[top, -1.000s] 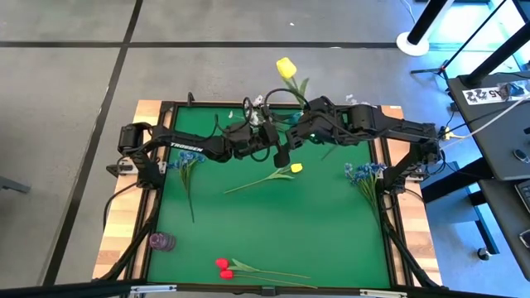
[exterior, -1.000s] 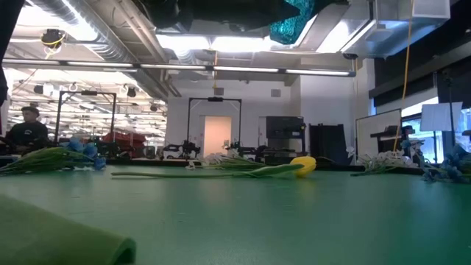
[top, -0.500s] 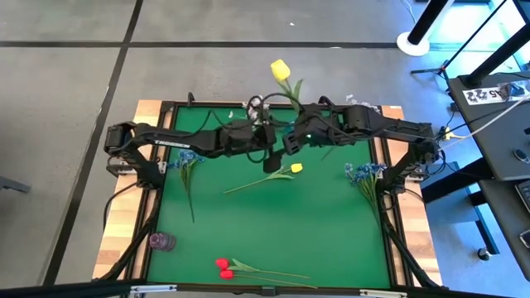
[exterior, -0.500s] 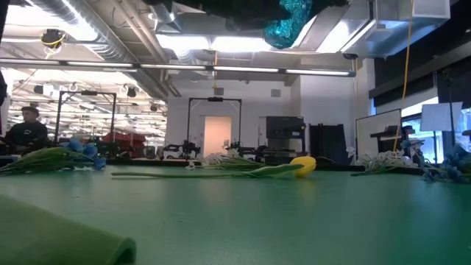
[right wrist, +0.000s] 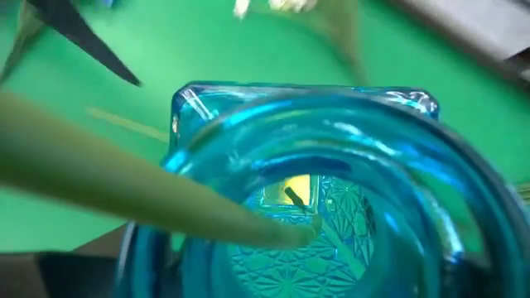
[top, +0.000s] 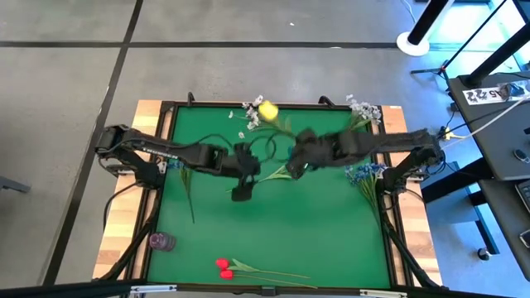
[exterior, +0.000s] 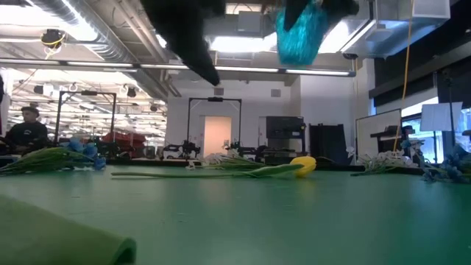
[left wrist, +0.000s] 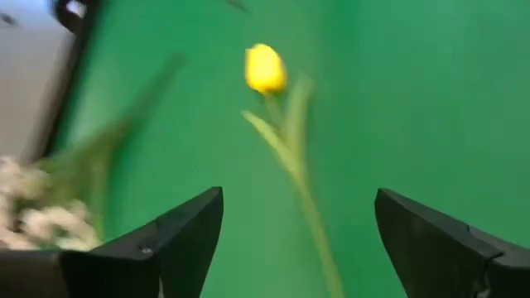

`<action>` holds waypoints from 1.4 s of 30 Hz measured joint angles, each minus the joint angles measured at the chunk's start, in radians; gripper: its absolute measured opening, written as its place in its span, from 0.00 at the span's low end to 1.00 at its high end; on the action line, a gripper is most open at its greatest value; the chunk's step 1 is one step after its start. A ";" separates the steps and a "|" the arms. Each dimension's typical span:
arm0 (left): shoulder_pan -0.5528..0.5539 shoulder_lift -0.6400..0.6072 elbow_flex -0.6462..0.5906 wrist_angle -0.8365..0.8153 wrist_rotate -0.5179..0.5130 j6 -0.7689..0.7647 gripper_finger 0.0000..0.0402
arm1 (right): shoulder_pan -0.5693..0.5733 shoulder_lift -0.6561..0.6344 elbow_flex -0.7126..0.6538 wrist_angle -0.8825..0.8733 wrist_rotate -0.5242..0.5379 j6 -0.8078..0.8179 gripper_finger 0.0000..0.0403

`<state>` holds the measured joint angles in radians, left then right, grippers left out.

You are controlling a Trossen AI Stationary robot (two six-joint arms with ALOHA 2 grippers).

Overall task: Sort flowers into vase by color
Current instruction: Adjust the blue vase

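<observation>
My right gripper [top: 298,159] is shut on a blue glass vase [exterior: 300,33], lifted above the middle of the table. One yellow tulip stands in the vase, its head [top: 267,109] toward the far edge and its stem [right wrist: 124,178] inside the mouth. A second yellow tulip [left wrist: 265,68] lies flat on the green mat [top: 331,232]. My left gripper [top: 240,189] is open above that tulip's stem, touching nothing. Blue bunches lie at the left [top: 186,161] and right [top: 364,174] edges. White sprays [top: 251,112] lie at the far edge, and red tulips [top: 224,266] at the near edge. My right gripper holds the blue vase [right wrist: 306,108] lifted clear of the table. The wrist view looks down into the vase's mouth, and the vase hides the fingers, so which part they are on cannot be told. The tulip's stem leans against the rim.
A small purple object [top: 161,241] sits at the near left corner. More white sprays [top: 360,108] lie at the far right corner. The mat's near middle is bare green. A person [exterior: 28,125] stands far off in the room behind.
My left gripper has drawn away from the vase, moving down and toward the near edge, and now hangs over the lying tulip's stem. My right gripper has lowered the vase, so the vase now shows lower in the low view and the tulip head sits over the far edge.
</observation>
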<state>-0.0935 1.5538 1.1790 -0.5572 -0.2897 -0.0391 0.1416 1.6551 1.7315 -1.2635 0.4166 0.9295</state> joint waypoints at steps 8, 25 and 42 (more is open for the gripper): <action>-0.198 -0.007 0.000 -0.267 -0.002 -0.346 0.77 | 0.141 0.010 -0.381 0.353 -0.041 0.095 0.78; -0.407 -0.024 0.000 -0.328 -0.034 -0.694 0.74 | 0.172 0.035 -0.622 0.495 -0.195 0.215 0.81; -0.561 -0.017 0.000 -0.164 -0.154 -0.904 0.74 | 0.173 0.035 -0.506 0.415 -0.244 0.215 0.95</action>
<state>-0.6548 1.5368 1.1790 -0.7210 -0.4441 -0.9433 0.3145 1.6897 1.2256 -0.8480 0.1728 1.1446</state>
